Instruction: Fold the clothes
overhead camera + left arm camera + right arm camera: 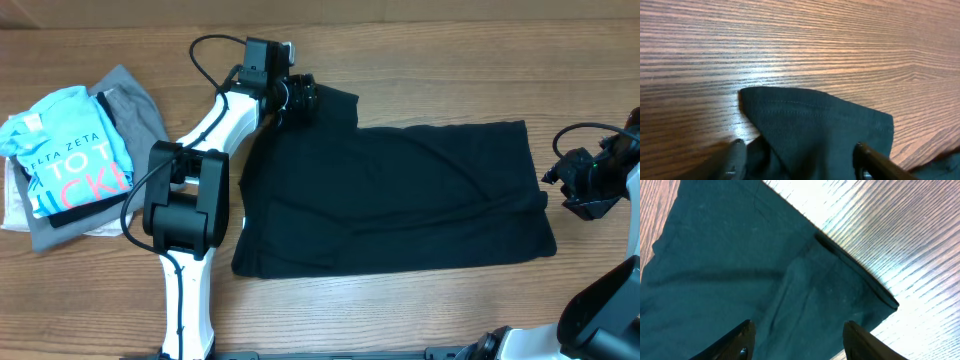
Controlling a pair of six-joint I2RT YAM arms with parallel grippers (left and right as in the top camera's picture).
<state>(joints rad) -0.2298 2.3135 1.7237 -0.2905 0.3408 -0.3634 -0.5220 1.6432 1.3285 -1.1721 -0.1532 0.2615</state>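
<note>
Left gripper (pixel 797 156) spread apart, straddling the black T-shirt (pixel 400 200) sleeve; right gripper (pixel 797 339) likewise apart, over its opposite edge.

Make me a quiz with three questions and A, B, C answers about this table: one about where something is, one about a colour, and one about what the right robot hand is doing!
1. Where does the light blue shirt lie?
A. on the floor
B. on the grey garment, at the left end of the table
C. between a robot's jaws

2. What colour is the T-shirt spread flat in the middle?
A. red
B. black
C. yellow

3. How do the jaws of the right gripper stand?
A. open, over the T-shirt's edge
B. shut on a sock
C. shut on a cup

Answers:
1 B: the overhead view shows it on the grey cloth at the left.
2 B: it looks plain black from above.
3 A: the right wrist view shows both jaws wide apart with dark cloth under them.
</note>
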